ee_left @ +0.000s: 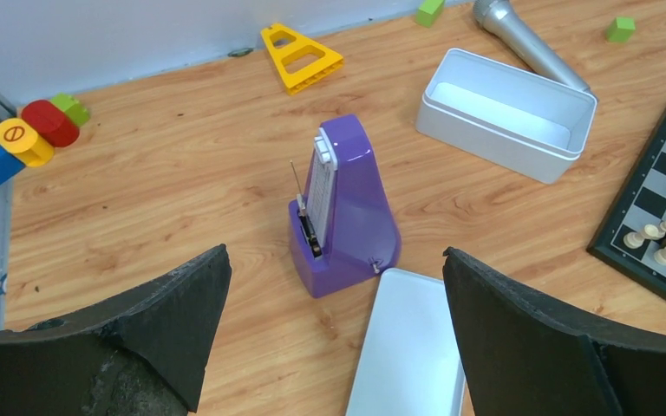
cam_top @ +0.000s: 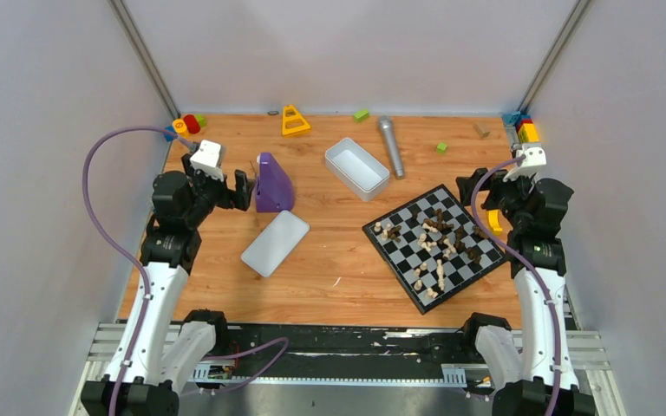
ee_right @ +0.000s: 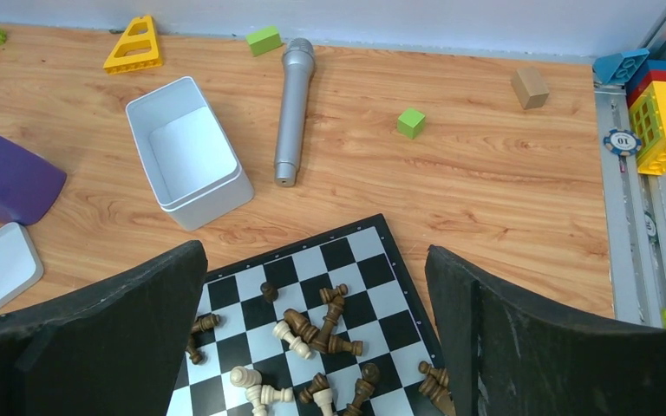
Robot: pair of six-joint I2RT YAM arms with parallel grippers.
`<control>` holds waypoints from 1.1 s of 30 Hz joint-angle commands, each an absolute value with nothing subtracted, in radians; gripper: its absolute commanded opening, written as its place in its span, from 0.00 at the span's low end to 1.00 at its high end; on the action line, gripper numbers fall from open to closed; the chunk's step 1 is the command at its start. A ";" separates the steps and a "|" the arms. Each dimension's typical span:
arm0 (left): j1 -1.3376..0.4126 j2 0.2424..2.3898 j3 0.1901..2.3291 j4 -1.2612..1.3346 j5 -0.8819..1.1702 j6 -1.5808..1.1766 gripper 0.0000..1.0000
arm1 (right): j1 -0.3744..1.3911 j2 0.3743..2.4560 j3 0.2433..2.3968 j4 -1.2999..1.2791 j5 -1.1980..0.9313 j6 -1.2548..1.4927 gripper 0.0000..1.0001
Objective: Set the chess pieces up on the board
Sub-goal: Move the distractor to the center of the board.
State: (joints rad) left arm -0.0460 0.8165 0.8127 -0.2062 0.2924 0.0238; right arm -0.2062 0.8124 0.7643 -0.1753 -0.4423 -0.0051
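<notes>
No piece stood in place yet, so the setup looked unstarted: the chess pieces [cam_top: 438, 230] lay toppled in a heap on the board [cam_top: 396, 254], right of centre in the overhead view. The right gripper [ee_right: 315, 260] hung near its right edge and the left gripper [ee_left: 336, 286] at far left, both wide open and empty. The next move probably called for lowering the right gripper over one fallen piece.

We find the pale and dark wooden chess pieces [ee_right: 291, 340] lying on the checkered square board [cam_top: 399, 264].
Left of it a flat white lid [cam_top: 275, 243] lies before a purple plastic metronome [cam_top: 271, 184]; behind it sits a white rectangular tray [ee_left: 486, 146], a grey metal microphone [cam_top: 390, 146] at its right.
</notes>
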 commanded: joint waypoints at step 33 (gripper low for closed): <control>-0.279 1.651 1.483 -0.530 0.033 0.283 1.00 | -0.207 0.844 0.749 -0.161 -0.630 -0.084 1.00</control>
State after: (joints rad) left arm -0.2810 1.6203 1.4330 -0.4675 0.0463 0.3084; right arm -0.2062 0.8490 0.7498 -0.1825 -0.6006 -0.0647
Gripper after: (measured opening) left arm 0.998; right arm 0.996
